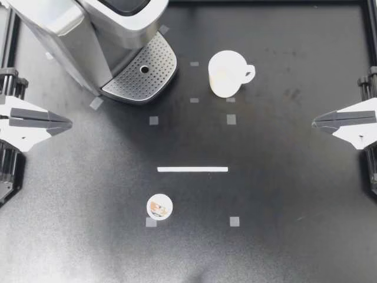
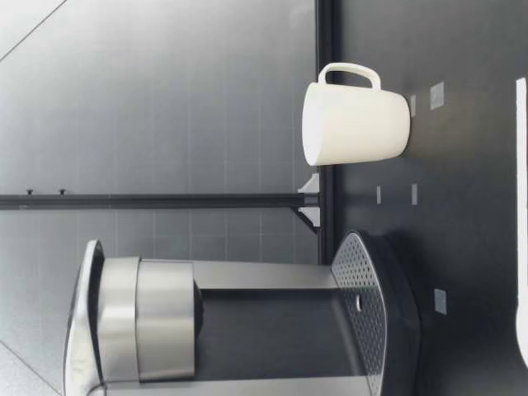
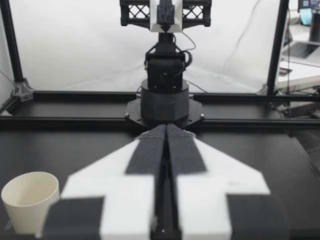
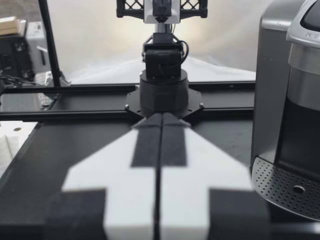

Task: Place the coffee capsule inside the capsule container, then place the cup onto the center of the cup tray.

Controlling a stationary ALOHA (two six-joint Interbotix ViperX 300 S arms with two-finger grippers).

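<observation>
The left gripper (image 1: 70,124) is held clenched and empty near one brushed-metal coffee machine (image 1: 88,29) with a rounded, perforated cup tray (image 1: 141,73). One round coffee capsule (image 1: 159,207) is laid on the matte black table (image 1: 283,194). One smooth white cup (image 1: 227,73) is stood upright beside the tray, and the right gripper (image 1: 314,122) is likewise clenched, empty.
</observation>
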